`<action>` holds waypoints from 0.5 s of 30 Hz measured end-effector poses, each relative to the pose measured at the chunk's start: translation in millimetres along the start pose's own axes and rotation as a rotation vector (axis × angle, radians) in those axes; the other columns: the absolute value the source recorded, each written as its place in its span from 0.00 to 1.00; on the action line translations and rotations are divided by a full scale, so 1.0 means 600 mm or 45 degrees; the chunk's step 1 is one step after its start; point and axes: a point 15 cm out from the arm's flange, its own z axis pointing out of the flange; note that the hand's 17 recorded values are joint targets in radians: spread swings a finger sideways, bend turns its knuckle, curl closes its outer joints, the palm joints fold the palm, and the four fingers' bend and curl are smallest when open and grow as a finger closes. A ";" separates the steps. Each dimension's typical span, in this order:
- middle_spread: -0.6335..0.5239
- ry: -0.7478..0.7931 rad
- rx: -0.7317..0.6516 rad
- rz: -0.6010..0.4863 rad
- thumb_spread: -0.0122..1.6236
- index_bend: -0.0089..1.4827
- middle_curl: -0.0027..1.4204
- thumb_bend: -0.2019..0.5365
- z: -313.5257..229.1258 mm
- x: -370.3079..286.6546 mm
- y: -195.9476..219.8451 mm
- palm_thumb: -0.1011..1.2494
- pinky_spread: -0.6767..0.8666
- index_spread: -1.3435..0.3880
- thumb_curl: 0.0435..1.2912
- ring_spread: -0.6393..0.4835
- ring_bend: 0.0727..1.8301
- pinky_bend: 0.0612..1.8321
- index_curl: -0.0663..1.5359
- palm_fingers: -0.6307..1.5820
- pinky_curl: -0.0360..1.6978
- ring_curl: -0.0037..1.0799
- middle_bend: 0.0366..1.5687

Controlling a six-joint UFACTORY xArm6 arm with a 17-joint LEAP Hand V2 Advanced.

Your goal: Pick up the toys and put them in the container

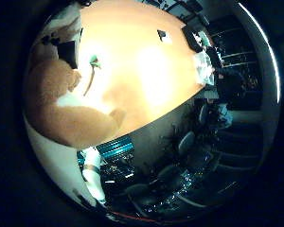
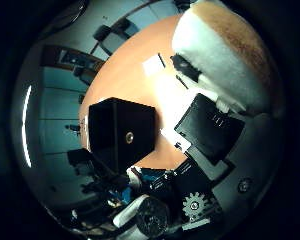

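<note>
Brown-white plush toy [image 1: 71, 109] against hand [image 2: 210, 130] palm, fingers curled round it.

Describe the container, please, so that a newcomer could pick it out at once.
Start at the big orange table. Near its edge stands the container, an open black box with dark walls. It is a boxy black thing; the plush toy close to the palm is soft, brown and white.

The orange desk [image 2: 125, 80] carries a black container [image 2: 121, 135], a white card [image 2: 152, 65] and a green-tipped stick [image 1: 92, 75].
</note>
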 end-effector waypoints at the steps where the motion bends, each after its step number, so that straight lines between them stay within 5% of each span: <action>1: 0.43 -0.004 0.032 -0.026 0.57 0.71 0.54 0.25 -0.018 -0.023 0.002 0.83 0.30 0.64 0.55 0.37 0.74 0.64 0.57 0.78 0.56 0.66 0.83; 15: 0.42 -0.181 0.155 -0.365 0.57 0.71 0.54 0.25 -0.100 -0.362 0.064 0.82 0.29 0.64 0.57 0.37 0.73 0.62 0.57 0.78 0.60 0.68 0.83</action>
